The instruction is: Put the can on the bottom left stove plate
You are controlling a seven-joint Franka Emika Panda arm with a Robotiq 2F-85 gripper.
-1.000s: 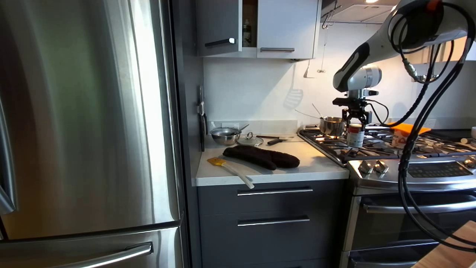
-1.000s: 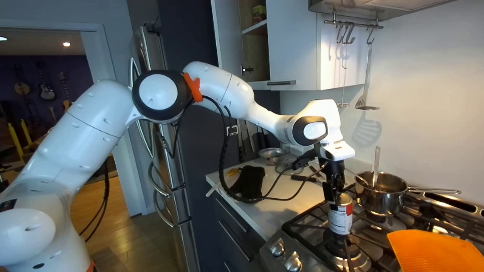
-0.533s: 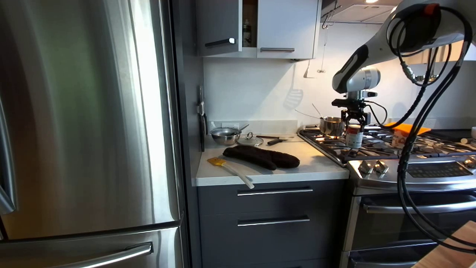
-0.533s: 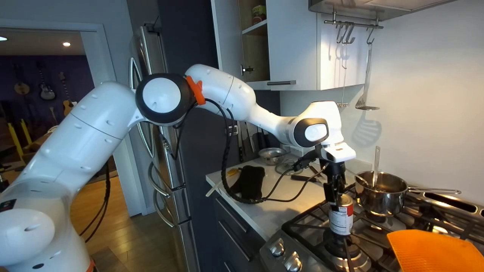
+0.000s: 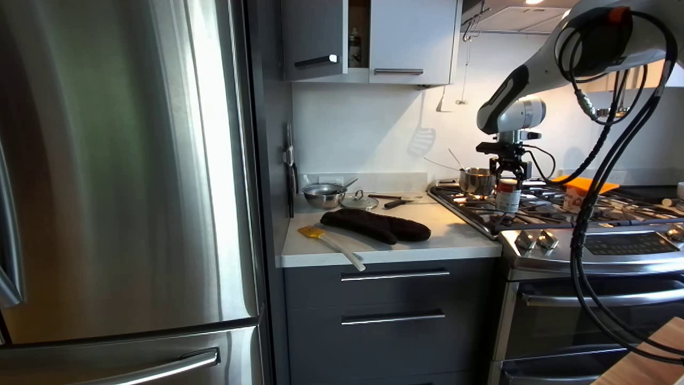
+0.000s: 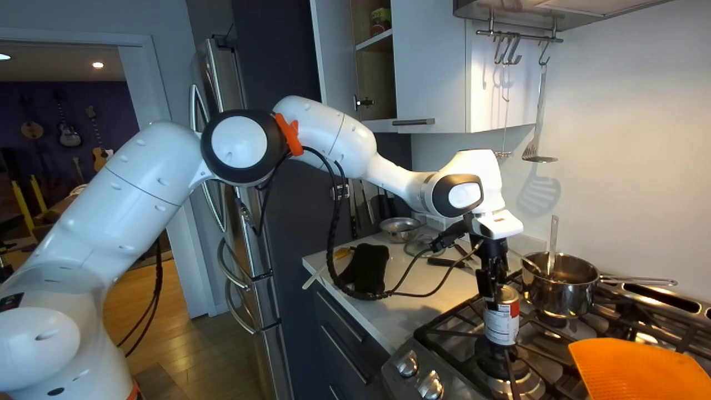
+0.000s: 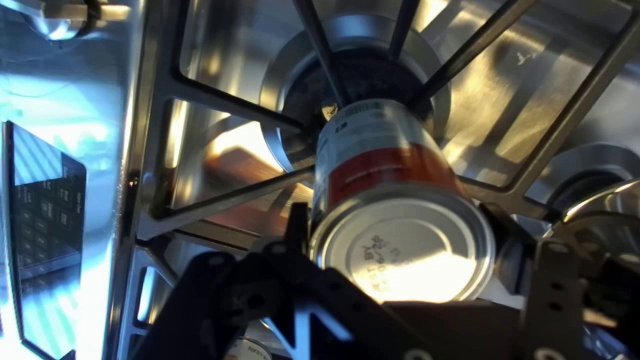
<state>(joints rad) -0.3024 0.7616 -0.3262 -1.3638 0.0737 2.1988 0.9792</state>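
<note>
A short cylindrical tin can (image 6: 501,322), pale-labelled with a red band near its upper end, is upright over the near-left burner, the dark-capped, steel-ringed stove plate (image 7: 362,75). Whether its base touches the black cast-iron grate (image 7: 240,195) or hangs just above it, I cannot tell. The black two-fingered pincer (image 5: 507,181) is grasping the can: in the wrist view its dark fingers (image 7: 298,225) stand against opposite sides, close to the top. That upper end is a sealed silvery metal disc with printed lettering, so the contents are hidden.

Nearer the wall on the stainless steel cooktop (image 7: 530,130), apart from the can, stands a shiny steel saucepan (image 6: 558,291) with a long handle. Two utensil handles (image 6: 553,241) rise from it, one nearly upright, one leaning over the rim; the rest of its inside is too dark to make out. A thin orange sheet (image 6: 639,369) appears to lie across the top of a white-and-red container (image 5: 573,201), covering what it holds.

On the white tabletop (image 5: 454,240) sits a round steel bowl (image 5: 322,201), with what looks like a utensil (image 5: 350,183) jutting past its rim; a clear glass lid (image 5: 359,202) lies just beside it. The pale wall cabinet (image 5: 409,37) holds a dark bottle (image 5: 355,49) and a green-and-red container (image 6: 380,20).
</note>
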